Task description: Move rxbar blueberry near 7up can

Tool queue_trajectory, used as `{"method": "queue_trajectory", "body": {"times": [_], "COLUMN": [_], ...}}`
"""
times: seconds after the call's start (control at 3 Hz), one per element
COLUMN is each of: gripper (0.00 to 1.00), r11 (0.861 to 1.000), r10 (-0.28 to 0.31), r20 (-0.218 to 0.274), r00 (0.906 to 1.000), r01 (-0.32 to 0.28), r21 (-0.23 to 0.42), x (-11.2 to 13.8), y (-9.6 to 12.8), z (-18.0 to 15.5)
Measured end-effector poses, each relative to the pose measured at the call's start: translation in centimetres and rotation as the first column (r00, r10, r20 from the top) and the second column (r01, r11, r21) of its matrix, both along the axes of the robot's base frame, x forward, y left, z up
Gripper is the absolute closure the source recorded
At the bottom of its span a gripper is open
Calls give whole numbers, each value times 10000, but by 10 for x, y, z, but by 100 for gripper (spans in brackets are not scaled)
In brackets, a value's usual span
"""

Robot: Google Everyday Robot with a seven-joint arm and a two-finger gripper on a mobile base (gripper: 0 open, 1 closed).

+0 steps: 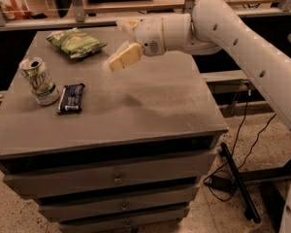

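Note:
The rxbar blueberry (71, 97), a small flat dark navy wrapper, lies on the grey tabletop (150, 101) just right of the 7up can (39, 81). The can stands upright near the left edge, a small gap from the bar. My gripper (122, 41) hangs above the table's middle back, up and to the right of the bar, well clear of it. Its two cream fingers (123, 57) are spread apart and hold nothing.
A crinkled green chip bag (75, 41) lies at the back left of the table. The table is a drawer cabinet (116, 178). A shelf rail (87, 18) runs behind it. Cables and a black bar (238, 181) lie on the floor to the right.

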State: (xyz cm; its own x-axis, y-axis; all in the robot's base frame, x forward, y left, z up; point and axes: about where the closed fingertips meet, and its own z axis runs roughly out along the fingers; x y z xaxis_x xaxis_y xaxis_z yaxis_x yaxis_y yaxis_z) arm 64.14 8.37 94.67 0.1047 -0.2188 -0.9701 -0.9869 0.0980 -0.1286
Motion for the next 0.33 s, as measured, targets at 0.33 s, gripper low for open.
{"method": "queue_trajectory", "body": {"times": [0.33], "gripper": [0], "r11": [10000], "r10": [2], "r20": [0], "r00": [10000], "r01": [-2], "r21": [0], "x": [0], "y": [0], "z": [0]}}
